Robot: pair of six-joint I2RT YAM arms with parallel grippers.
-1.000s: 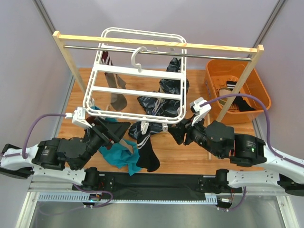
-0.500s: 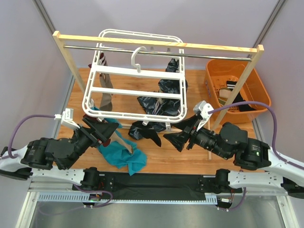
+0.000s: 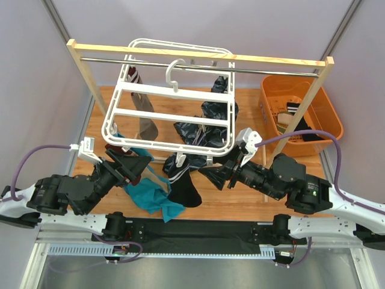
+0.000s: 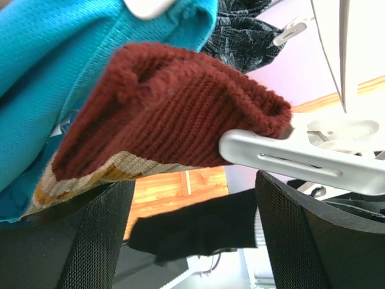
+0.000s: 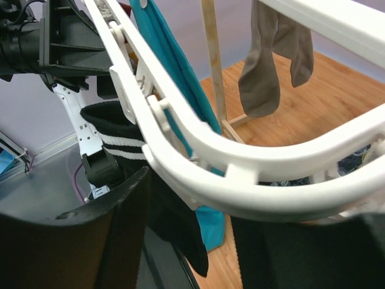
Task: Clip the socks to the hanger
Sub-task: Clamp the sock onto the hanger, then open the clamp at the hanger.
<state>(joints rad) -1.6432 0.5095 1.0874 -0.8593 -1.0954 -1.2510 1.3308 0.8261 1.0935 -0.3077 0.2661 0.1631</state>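
Hanger (image 3: 204, 93): white rectangular frame, hooked on rail (image 3: 271, 71), tilted with near edge lower. Grey-brown sock (image 3: 146, 123) hangs under left side. Teal cloth (image 3: 150, 194) and black white-striped sock (image 3: 185, 189) dangle below near edge. Maroon-cuffed sock (image 4: 180, 114) bunched against teal cloth.

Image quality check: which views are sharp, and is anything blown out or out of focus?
Top external: evenly lit and sharp, soft shadows only. Left wrist: the maroon sock cuff is crisp; the white hanger bar at upper right is nearly washed out. Right wrist: the near hanger rail looks soft, the grey-brown sock behind clearer.
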